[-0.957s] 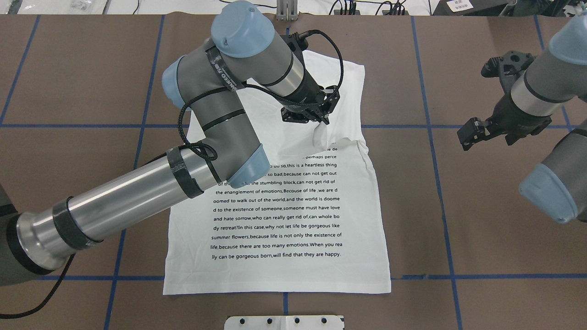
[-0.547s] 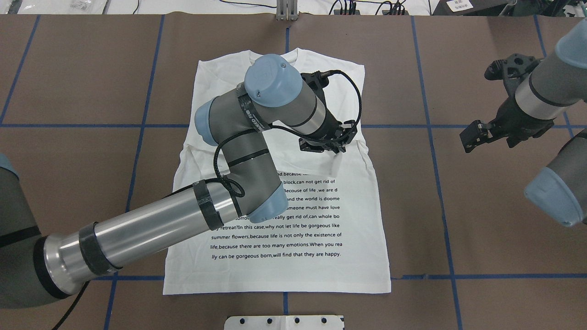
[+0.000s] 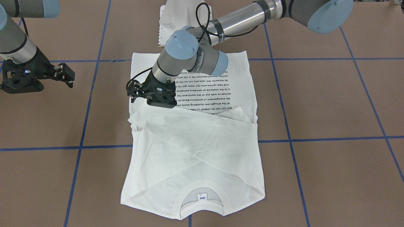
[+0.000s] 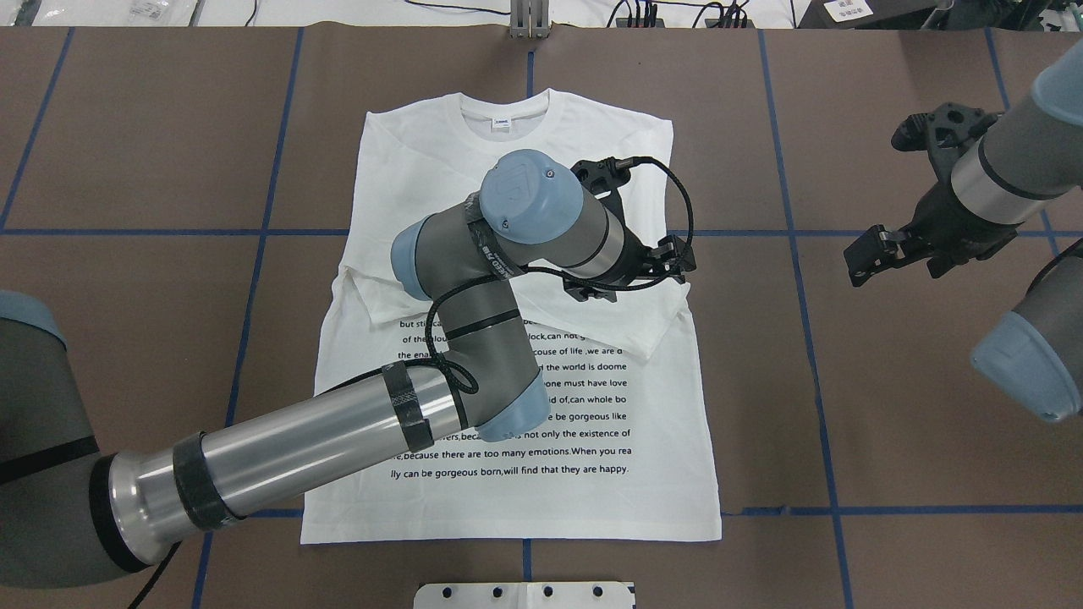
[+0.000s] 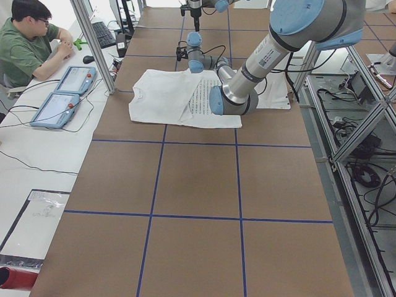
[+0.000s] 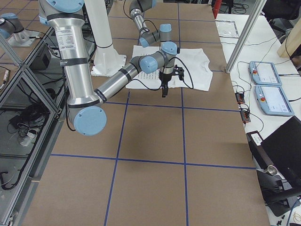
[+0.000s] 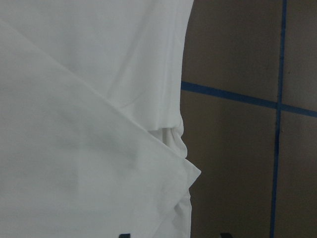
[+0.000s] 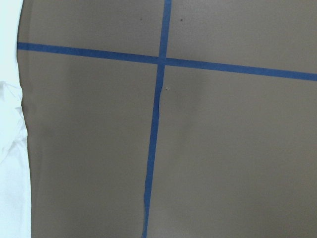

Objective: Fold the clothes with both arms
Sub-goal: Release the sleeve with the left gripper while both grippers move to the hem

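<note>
T-shirt [image 4: 508, 495], sleeves folded in; left hand [image 3: 153, 101] spread, low over sleeve edge; risk: lifting snags cloth, undoing fold; right hand [image 4: 865, 254] state: empty, open or closed cannot tell

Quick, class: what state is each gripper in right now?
Left gripper: seems open, above shirt.
Right gripper: empty, open or closed cannot tell.
</note>
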Controlling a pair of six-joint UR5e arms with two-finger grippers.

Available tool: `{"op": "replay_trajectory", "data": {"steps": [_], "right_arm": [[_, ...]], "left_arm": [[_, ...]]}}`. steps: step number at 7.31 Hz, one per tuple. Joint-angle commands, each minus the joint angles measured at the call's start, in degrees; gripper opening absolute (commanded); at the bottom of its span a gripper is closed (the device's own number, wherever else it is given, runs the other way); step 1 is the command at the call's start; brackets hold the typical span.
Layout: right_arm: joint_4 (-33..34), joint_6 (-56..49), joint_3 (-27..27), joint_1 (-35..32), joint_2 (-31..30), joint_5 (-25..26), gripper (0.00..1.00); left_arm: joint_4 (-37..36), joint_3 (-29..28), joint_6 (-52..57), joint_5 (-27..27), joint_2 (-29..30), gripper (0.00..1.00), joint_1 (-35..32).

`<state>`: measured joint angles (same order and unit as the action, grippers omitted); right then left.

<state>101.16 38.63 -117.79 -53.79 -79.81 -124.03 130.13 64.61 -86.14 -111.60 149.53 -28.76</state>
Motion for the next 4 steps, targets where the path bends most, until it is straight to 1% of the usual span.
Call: {"op": "replay_trajectory", "data": {"steps": [1,2,3,4], "right_arm": [[-3.3,3.6,-1.9,0.6,-0.2,-0.2,1.00],[-6.2,9.6,-3.8,4.1,-1.0,0.5,1.00],[-9.5,15.0,-5.4,7.2,-2.1,1.6,1.00],[-10.5,19.6,-6.2,10.5,-2.2,3.0,1.00]], "left_arm": [[-2.7,6.9,0.2,-1.5,-6.1,1.00,-1.2],[-9.0,16.8,2.8,-1.5,-13.1,1.00,-2.3],[-17.9,27.0,7.9,-1.2,-18.7,1.00,-2.7],[-22.4,34.8,11.4,-0.8,-23.9,1.00,-3.9]]}}
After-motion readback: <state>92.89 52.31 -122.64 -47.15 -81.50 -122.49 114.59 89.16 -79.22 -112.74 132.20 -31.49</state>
